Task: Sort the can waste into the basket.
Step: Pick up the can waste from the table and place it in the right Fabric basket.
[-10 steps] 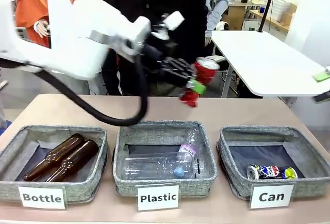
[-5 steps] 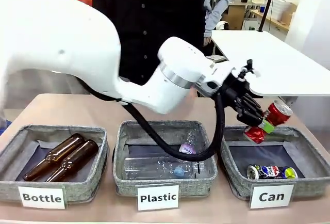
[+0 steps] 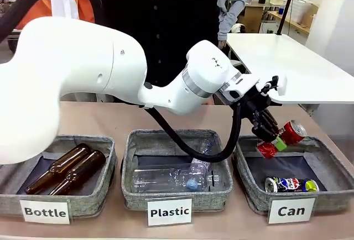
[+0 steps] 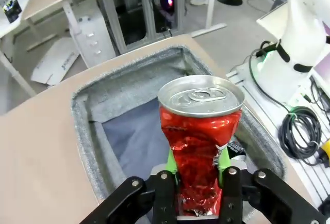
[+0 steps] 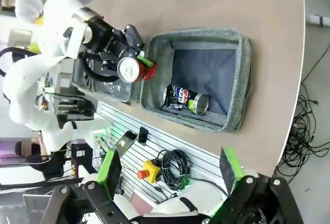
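My left gripper [image 3: 275, 140] is shut on the crumpled red can [image 3: 282, 138] with a silver top, holding it tilted above the left rear part of the grey "Can" basket [image 3: 326, 198]. In the left wrist view the red can [image 4: 200, 131] stands between the green pads, over the basket's dark lining [image 4: 134, 141]. The dented blue, white and silver can [image 3: 291, 184] lies on its side inside that basket, toward the front. From high above, the right wrist view takes in the basket [image 5: 237, 84], both cans [image 5: 185, 99] and my right gripper [image 5: 170, 175], open with nothing between its fingers.
The "Plastic" basket [image 3: 133, 196] in the middle holds clear plastic bottles [image 3: 171, 177]. At the left, the "Bottle" basket [image 3: 105, 157] holds two brown glass bottles [image 3: 66, 169]. A person in dark clothes [image 3: 166, 19] stands at the far side. A white table [image 3: 287, 66] is behind right.
My left arm has swung right across the table with the red can, from above the middle basket to over the "Can" basket, and has come lower.
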Robot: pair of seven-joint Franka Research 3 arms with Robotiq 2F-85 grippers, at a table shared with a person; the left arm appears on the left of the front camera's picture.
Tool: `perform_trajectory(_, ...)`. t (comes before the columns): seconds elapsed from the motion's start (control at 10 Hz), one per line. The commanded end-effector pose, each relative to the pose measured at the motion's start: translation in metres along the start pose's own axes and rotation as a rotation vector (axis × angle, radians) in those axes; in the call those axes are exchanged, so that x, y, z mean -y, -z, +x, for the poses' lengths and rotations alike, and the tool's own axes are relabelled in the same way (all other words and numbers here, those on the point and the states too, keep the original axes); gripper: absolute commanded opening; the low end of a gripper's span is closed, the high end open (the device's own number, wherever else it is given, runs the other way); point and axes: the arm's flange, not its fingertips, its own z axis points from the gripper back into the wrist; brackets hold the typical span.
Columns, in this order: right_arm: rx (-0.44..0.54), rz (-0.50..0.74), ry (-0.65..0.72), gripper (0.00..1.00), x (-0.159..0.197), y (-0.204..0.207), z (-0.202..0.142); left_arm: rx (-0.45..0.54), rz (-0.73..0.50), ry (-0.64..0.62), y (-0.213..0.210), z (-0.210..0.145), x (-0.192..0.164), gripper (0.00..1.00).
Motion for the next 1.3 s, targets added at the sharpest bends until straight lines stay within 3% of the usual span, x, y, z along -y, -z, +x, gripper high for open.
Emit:
perform_trajectory(0.0, 0.000, 0.004, 0.013, 1.00, -0.004, -0.001, -0.001, -0.008, -0.005, -0.016, -0.004, 0.015, -0.008, 0.92)
perform_trajectory(0.1, 0.000, 0.004, 0.013, 1.00, -0.004, -0.001, -0.001, 0.005, -0.002, -0.019, -0.007, 0.015, -0.006, 1.00)
perform_trajectory(0.2, 0.000, 0.004, 0.013, 1.00, -0.004, -0.001, -0.001, 0.006, 0.008, -0.013, -0.011, 0.014, -0.004, 0.97)
perform_trajectory(0.5, 0.000, 0.004, 0.013, 1.00, -0.004, -0.001, -0.001, 0.022, 0.013, -0.011, -0.030, 0.015, 0.005, 1.00)
perform_trajectory(0.7, 0.000, 0.004, 0.013, 1.00, -0.004, -0.001, -0.001, 0.103, -0.021, -0.026, -0.062, 0.018, 0.025, 1.00)
perform_trajectory(0.8, 0.000, 0.004, 0.013, 1.00, -0.004, -0.001, -0.001, 0.127, -0.070, -0.094, -0.088, 0.012, 0.044, 1.00)
perform_trajectory(0.9, 0.000, 0.004, 0.013, 1.00, -0.004, -0.001, -0.001, 0.213, -0.122, -0.210, -0.118, 0.001, 0.071, 1.00)
perform_trajectory(1.0, 0.001, 0.000, 0.001, 1.00, 0.000, 0.000, 0.000, 0.248, -0.095, -0.296, -0.151, -0.015, 0.101, 1.00)
perform_trajectory(1.1, -0.003, -0.002, -0.037, 1.00, -0.018, 0.031, 0.011, 0.260, -0.040, -0.381, -0.191, -0.042, 0.141, 1.00)
perform_trajectory(1.2, -0.029, 0.081, -0.094, 1.00, -0.041, 0.060, 0.019, 0.304, 0.003, -0.465, -0.229, -0.071, 0.176, 1.00)
